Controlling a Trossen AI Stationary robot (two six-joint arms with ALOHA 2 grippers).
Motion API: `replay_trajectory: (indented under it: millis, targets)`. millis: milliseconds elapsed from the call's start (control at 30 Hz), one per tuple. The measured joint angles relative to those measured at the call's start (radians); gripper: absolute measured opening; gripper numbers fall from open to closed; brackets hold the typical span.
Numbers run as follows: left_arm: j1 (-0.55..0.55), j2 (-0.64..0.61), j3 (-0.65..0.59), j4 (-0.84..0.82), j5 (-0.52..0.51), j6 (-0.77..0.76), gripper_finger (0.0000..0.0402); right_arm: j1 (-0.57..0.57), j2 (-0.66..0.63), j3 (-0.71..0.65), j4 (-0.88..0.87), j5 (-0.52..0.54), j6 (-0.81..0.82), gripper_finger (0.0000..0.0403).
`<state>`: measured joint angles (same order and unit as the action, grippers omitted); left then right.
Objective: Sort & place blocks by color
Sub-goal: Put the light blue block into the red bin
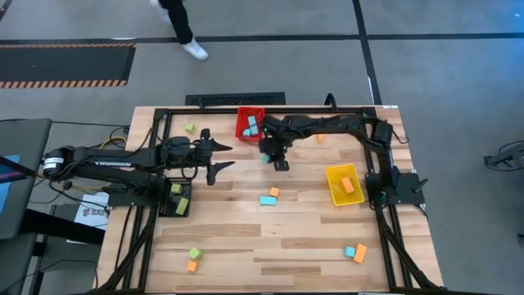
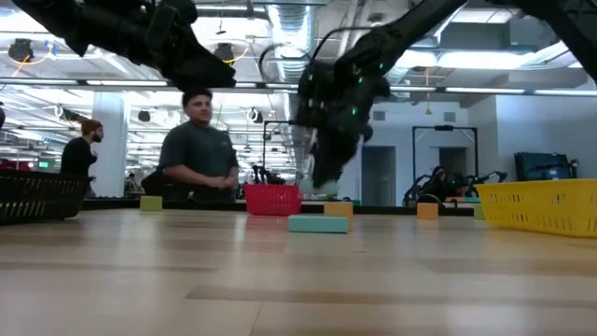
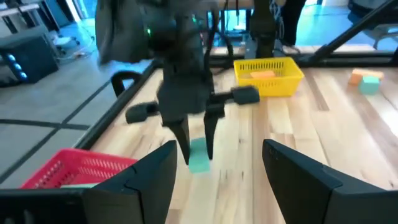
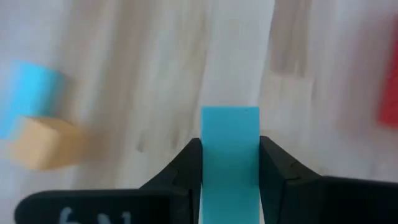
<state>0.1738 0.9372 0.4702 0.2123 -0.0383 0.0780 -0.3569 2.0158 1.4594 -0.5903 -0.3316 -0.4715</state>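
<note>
two dark fingers [image 4: 273,171] of the right gripper [image 4: 231,168] pinch a light-blue block [image 4: 229,149], held above the wood table [image 1: 295,238] just beside the red bin [image 1: 243,131]. the left gripper [image 1: 219,156], spread wide, hovers near the black bin [image 1: 175,200]. farther off, the yellow bin [image 1: 334,187] holds an orange block [image 1: 347,185].

One bin [image 1: 250,123] stood at the far edge of the surface [image 1: 286,238], another [image 1: 342,184] to the right, a third [image 1: 177,199] left; blocks [image 1: 268,197] lay scattered between and nearer.
</note>
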Motion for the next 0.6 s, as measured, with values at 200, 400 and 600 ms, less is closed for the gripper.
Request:
replay_trajectory:
  millis: [200,400,600]
  targets:
    - [0.000,-0.106,0.000,-0.107,-0.091,0.016,0.0226,-0.017,-0.087,0.000,0.182,-0.024,0.058,0.0107]
    - [0.000,-0.165,-0.001,-0.158,-0.151,0.001,0.0226,-0.069,-0.035,0.031,0.443,0.135,0.267,0.0109]
    - [-0.005,-0.167,0.000,-0.158,-0.150,-0.012,0.0226,-0.118,0.108,0.141,0.428,0.180,0.412,0.0111]
